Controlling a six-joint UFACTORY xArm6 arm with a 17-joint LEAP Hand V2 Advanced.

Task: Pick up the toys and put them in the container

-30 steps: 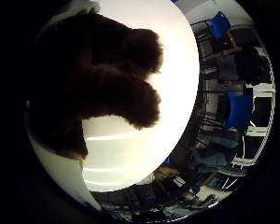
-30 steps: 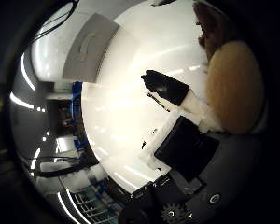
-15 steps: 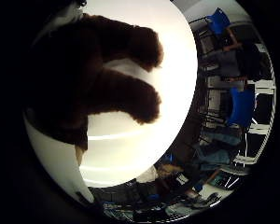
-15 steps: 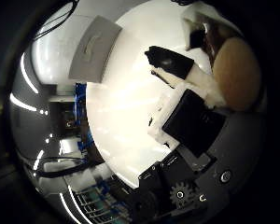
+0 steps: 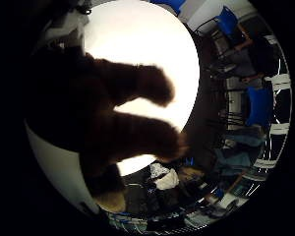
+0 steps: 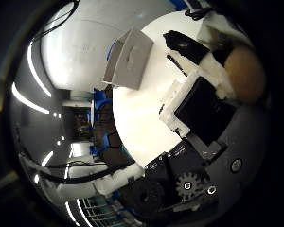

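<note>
We see a brown plush toy (image 5: 103, 128) filling much of the little-finger-side palm view, so it sits close against the palm of our hand (image 6: 203, 109). Two of its furry limbs stick out from the palm side, one above the other, dark against the bright white round table (image 5: 142, 44) beyond them. A tan patch of the same toy shows at the edge of the thumb-side view, pressed up beside our white and black fingers (image 6: 189, 47), which bend in around it. From this we take the hand to be closed on the toy, though the exact contact under the fingertips is hidden from us.

Out beyond the fingers, a grey container (image 6: 130, 59) stands on the table, well apart from the hand and the toy; it looks like an open box with flat grey walls, and we cannot tell what lies inside it.

Past the table's rim, on the little-finger side, we see blue chairs (image 5: 258, 105) and other room clutter, well away from the hand.
</note>
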